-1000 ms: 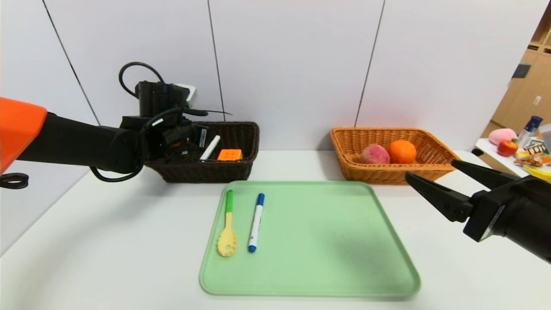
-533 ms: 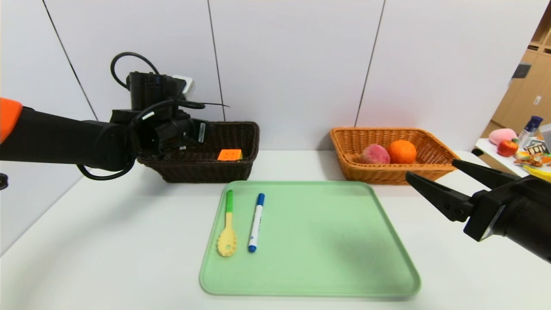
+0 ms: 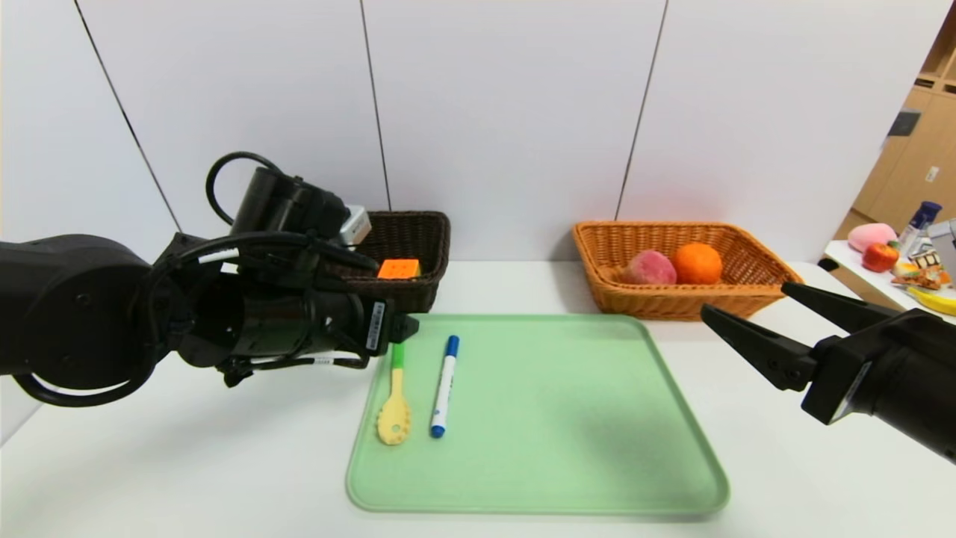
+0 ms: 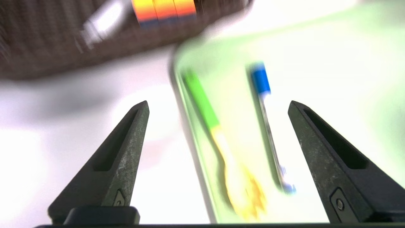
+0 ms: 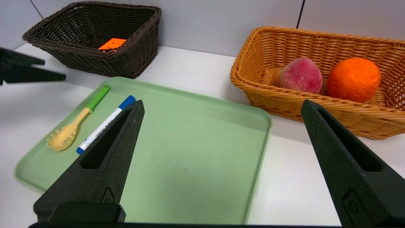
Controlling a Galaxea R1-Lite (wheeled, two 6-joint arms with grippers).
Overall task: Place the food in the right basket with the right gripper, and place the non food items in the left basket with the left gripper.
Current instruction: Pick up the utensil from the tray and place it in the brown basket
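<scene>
A white worktop (image 3: 187, 448) is seen carrying a green tray (image 3: 567, 418) in the middle, with a dark brown basket (image 3: 418, 291) behind the tray's left corner and an orange wicker basket (image 3: 657, 299) behind its right corner. The left gripper (image 4: 218, 104) is held above the worktop at the tray's left rear corner, in front of the dark basket; its jaws are spread wide and nothing is gripped or touched by them, and a spoon and a pen are framed between them in the left wrist view. The right gripper (image 3: 747, 302) is held above the worktop to the right of the tray, just in front of the wicker basket, with its jaws likewise spread wide and empty. An orange (image 3: 697, 263) and a reddish peach (image 3: 650, 267) are seen lying side by side in the wicker basket. An orange cube (image 3: 398, 268) is seen in the dark basket. A yellow spoon with a green handle (image 3: 394, 396) and a blue-capped pen (image 3: 444, 385) are laid close together and roughly parallel on the left part of the tray, the spoon nearer the tray's edge.
</scene>
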